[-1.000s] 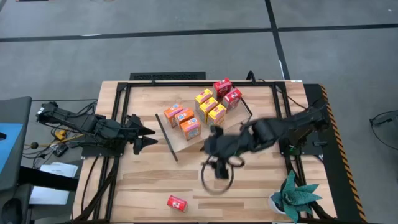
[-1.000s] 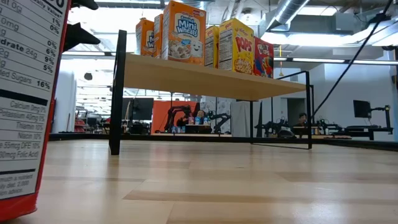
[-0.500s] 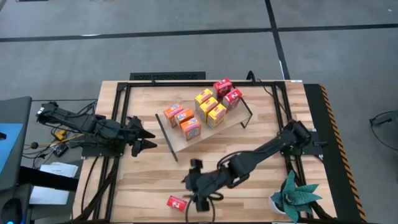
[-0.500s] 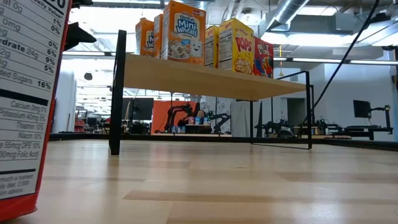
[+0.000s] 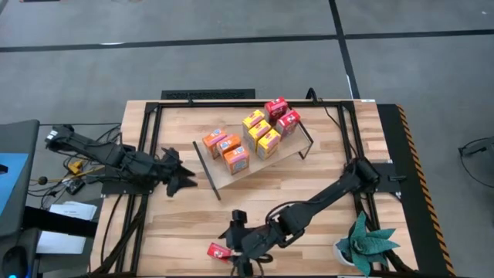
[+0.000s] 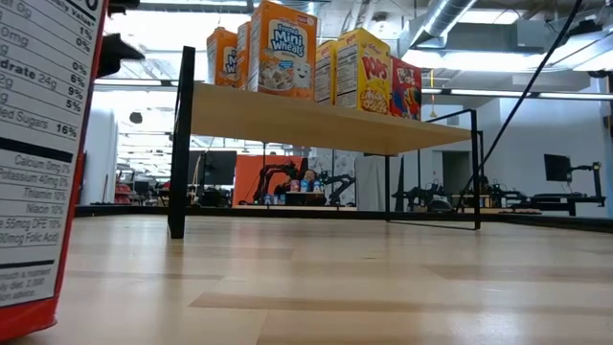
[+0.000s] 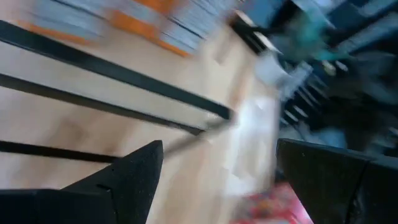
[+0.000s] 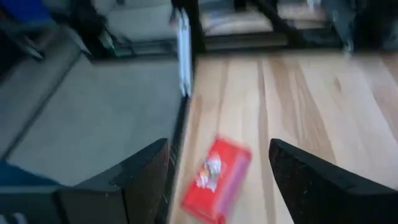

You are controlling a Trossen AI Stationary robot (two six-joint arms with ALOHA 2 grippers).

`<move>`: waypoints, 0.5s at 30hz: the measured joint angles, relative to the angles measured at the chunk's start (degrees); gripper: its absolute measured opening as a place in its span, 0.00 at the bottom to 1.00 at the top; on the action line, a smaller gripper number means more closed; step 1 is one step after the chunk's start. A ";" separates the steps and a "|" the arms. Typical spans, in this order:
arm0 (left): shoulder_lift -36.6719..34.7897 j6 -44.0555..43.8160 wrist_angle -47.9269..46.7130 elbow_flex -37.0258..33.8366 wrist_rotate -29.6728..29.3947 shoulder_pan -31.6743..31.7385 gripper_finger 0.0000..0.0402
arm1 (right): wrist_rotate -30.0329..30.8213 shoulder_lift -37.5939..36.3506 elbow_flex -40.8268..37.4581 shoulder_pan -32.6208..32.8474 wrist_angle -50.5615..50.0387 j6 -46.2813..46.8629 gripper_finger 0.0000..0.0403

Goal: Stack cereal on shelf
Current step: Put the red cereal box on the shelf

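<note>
The right gripper (image 5: 234,249) hung with fingers spread just beside the red cereal box (image 5: 219,251) lying near the desk (image 5: 324,181) edge. The left gripper (image 5: 184,179), also spread, was moving near the shelf (image 5: 218,176).

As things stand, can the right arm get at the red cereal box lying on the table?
Probably yes. The right pincer is beside the red box with fingers open, and the right wrist view shows the box ahead with bare tabletop around it.
</note>
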 joint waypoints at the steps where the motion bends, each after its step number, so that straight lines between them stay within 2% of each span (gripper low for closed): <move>1: 1.11 -0.26 1.68 0.00 1.27 -1.08 0.76 | 0.68 0.32 -0.06 0.04 -0.08 0.84 0.75; 5: 5.89 -3.35 4.13 0.12 4.67 -7.98 0.74 | 3.25 0.20 -0.39 1.15 -1.27 2.10 0.75; 8: 9.05 -6.67 2.16 1.87 2.64 -14.44 0.70 | 5.27 -0.92 -0.18 1.93 -2.91 3.26 0.75; 11: 12.62 -10.49 3.54 2.88 -8.13 -22.01 0.66 | 5.99 -1.01 -0.22 2.68 -3.13 5.88 0.75; 15: 20.80 -11.95 11.58 3.30 -22.29 -31.21 0.58 | 7.89 -1.04 -0.22 4.04 -3.41 7.93 0.75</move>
